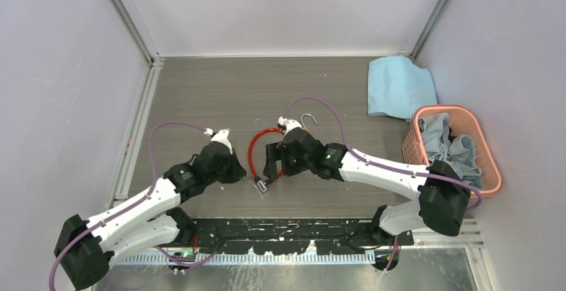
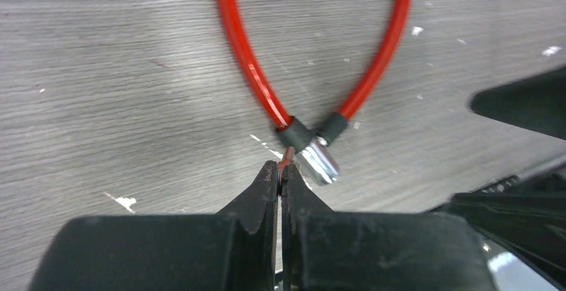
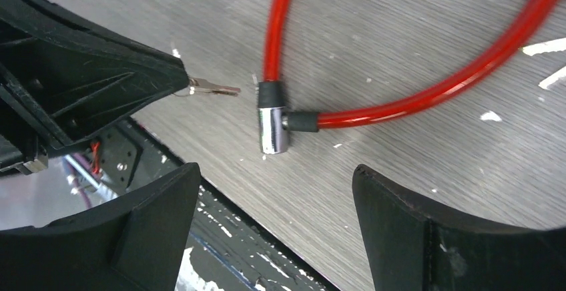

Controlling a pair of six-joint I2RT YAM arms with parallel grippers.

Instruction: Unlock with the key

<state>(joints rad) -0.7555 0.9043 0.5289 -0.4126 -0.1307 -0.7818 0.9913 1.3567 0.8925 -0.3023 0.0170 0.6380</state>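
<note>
White walls [image 1: 280,11] stood around a grey worktop [image 1: 200,97] in the top view. We saw a folded blue cloth [image 1: 398,85] in the far right corner and, just beside it, a pink basket [image 1: 408,147] with clothes inside. A red cable lock [image 1: 251,151] lay as a loop in the middle of the worktop, with its metal end [image 1: 261,185] toward the arms. The left hand [image 1: 244,175] was at the left of this end, and the right hand [image 1: 272,173] hung over the right side of the loop. What the left hand held was too small to see from above.

In the left wrist view, the left hand [image 2: 280,174] had its fingers pressed together, and a thin piece of the key [image 2: 288,158] came out between the tips. It was very near the metal end [image 2: 319,164]; we could not tell if they touched.

In the right wrist view, the right hand [image 3: 273,177] was spread wide and held nothing, above the metal end [image 3: 273,131]. The key [image 3: 215,89] showed clearly here: silvery, pinched at the tip of the left hand [image 3: 179,81], its blade aimed at the black collar of the lock, near but apart from it.
</note>
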